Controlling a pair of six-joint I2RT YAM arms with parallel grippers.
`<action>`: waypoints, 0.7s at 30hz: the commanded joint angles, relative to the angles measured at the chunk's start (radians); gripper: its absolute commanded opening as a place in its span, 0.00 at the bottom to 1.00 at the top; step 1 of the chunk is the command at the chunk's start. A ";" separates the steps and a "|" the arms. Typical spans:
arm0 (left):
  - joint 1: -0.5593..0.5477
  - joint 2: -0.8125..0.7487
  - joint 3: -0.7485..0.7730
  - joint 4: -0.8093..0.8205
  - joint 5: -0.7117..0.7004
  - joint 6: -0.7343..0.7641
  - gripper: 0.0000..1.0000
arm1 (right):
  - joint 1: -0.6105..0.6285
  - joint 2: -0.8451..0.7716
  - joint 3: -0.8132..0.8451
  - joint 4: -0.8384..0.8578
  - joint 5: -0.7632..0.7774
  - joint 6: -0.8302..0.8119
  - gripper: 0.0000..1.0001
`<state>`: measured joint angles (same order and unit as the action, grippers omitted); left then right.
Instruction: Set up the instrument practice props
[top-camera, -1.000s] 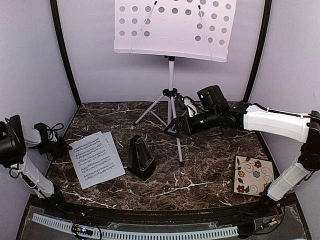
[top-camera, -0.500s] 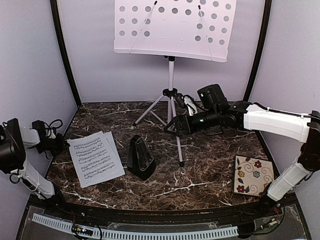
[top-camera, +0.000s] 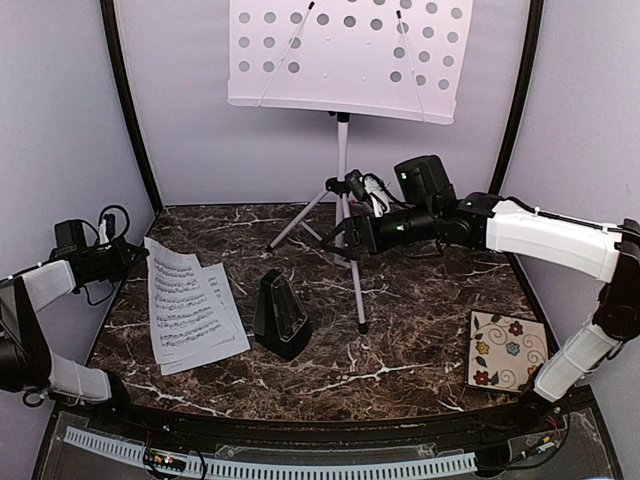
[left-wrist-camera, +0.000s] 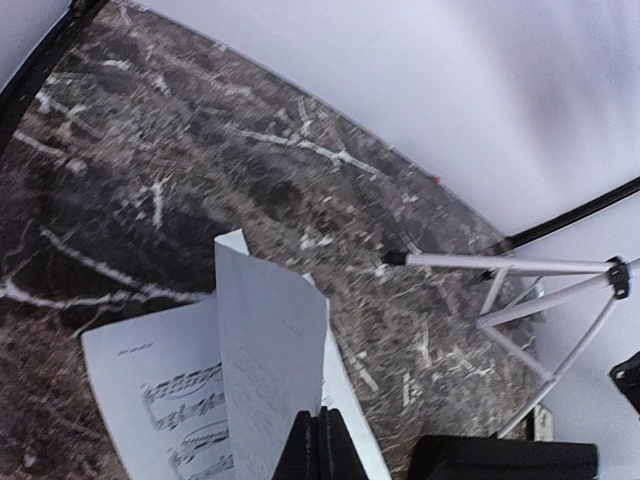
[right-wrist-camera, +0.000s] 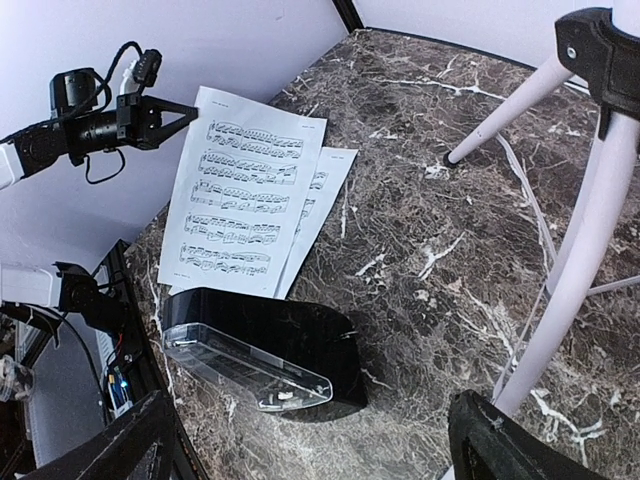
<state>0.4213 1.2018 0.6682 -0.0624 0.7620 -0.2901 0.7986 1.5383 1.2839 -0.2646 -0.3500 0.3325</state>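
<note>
music sheet (left-wrist-camera: 268, 365) pinched by its edge in clenched left gripper (left-wrist-camera: 317, 428); right gripper (top-camera: 340, 240) gapes.

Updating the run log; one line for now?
left gripper: shut on top sheet, edge raised | right gripper: open by stand pole | metronome: on table

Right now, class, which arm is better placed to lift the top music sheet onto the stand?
Left. The left gripper is shut on the top music sheet, its edge raised; the right gripper stands open by the tripod.
</note>
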 joint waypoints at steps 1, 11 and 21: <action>-0.015 0.058 0.055 0.276 0.186 -0.182 0.00 | 0.006 0.021 0.046 0.025 -0.017 -0.021 0.95; -0.206 0.008 0.208 -0.064 0.264 0.060 0.00 | 0.005 -0.027 0.014 0.119 0.015 -0.024 0.99; -0.404 -0.066 0.215 -0.133 0.361 0.042 0.00 | 0.012 -0.049 0.044 0.098 -0.061 -0.156 0.98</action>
<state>0.0849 1.1652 0.8734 -0.1459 1.0416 -0.2474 0.7990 1.5089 1.2846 -0.1730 -0.3676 0.2600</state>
